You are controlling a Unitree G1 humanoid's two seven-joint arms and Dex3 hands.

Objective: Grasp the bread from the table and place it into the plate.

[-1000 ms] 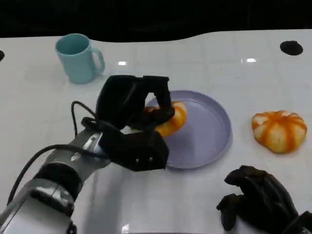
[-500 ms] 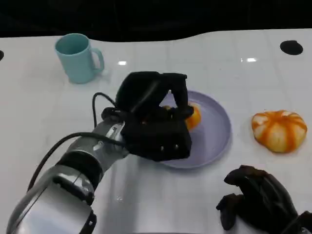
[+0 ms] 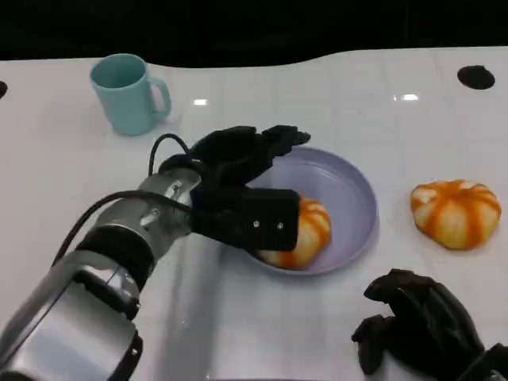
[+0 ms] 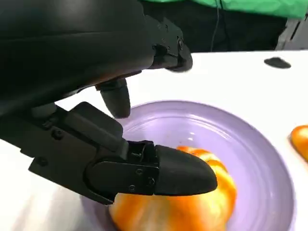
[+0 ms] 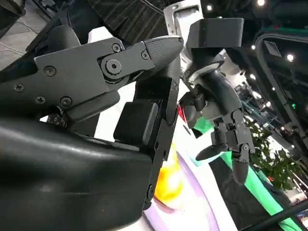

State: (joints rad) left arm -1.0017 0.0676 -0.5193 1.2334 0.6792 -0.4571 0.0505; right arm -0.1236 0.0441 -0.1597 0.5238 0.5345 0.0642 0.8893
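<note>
An orange, white-striped bread (image 3: 305, 234) lies in the near part of the lavender plate (image 3: 349, 190). My left hand (image 3: 238, 186) hovers over the plate's left side with its fingers spread apart above the dish. Its thumb sits just beside and over the bread. The left wrist view shows the thumb (image 4: 178, 174) above the bread (image 4: 192, 211) and the plate (image 4: 260, 159) beneath. My right hand (image 3: 421, 333) rests at the table's near right edge, fingers curled in, holding nothing. The right wrist view shows that hand (image 5: 96, 120) close up.
A second striped bread (image 3: 454, 210) sits on the white table to the right of the plate. A teal mug (image 3: 127, 94) stands at the back left. A small black disc (image 3: 475, 76) lies at the far right.
My left hand carried the bread rightward over the plate, then spread its fingers. The bread now lies in the plate's near part. The right hand has not moved.
</note>
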